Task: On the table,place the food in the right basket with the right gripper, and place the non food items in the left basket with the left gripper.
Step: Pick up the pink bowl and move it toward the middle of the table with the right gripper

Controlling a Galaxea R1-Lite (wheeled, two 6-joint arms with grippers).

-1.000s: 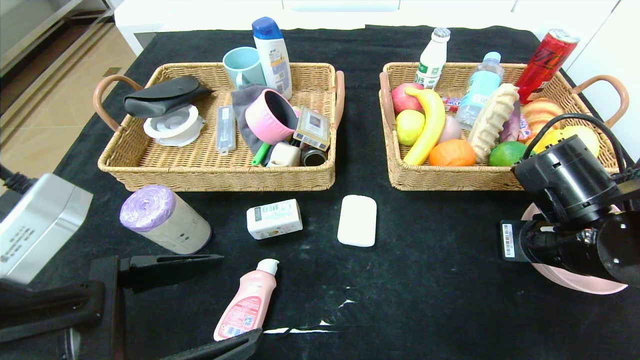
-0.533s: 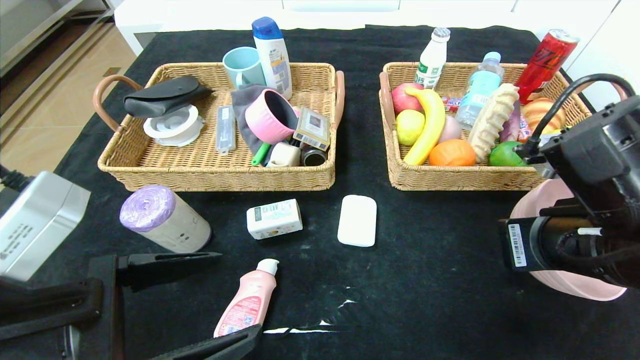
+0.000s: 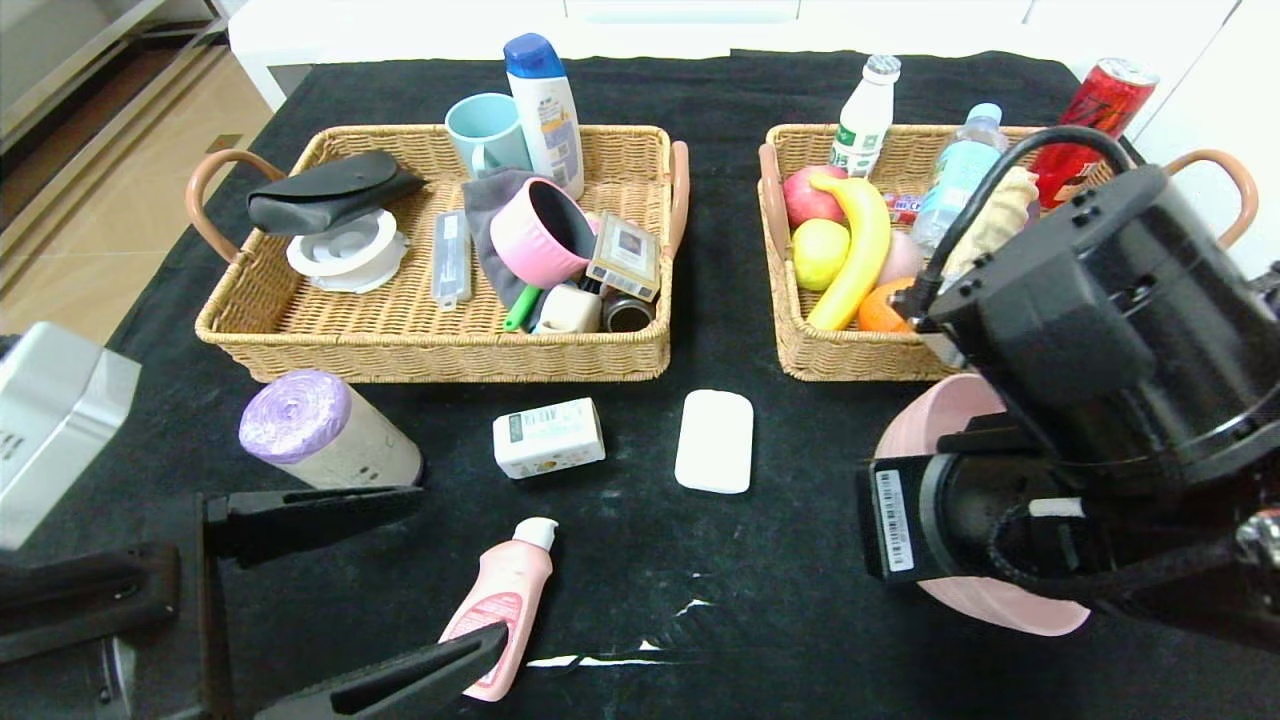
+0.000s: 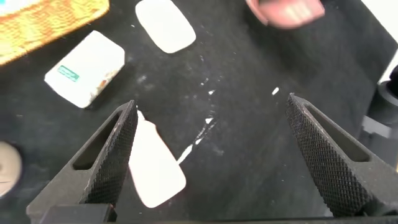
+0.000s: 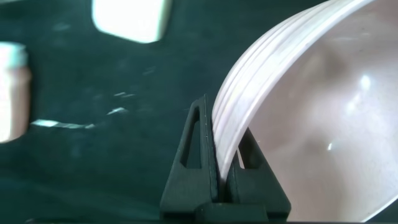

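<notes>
The right gripper (image 5: 221, 171) is clenched on the rim of the big pink bowl (image 3: 935, 440) and has carried it leftward, off the near right corner of the table (image 3: 800, 560), probably toward a handover. The left gripper (image 3: 355, 590), jaws spread wide, hangs over the pink bottle (image 3: 500, 600). The right arm now hides much of the right basket (image 3: 800, 340) and most of the bowl.

Two wicker baskets (image 3: 430, 340) (image 3: 800, 340) sit at the counter's (image 3: 700, 620) far edge, and loose nearer lie one grey roll (image 3: 325, 438), one printed box (image 3: 548, 437), one white bar (image 3: 714, 441) and one pink bottle.
</notes>
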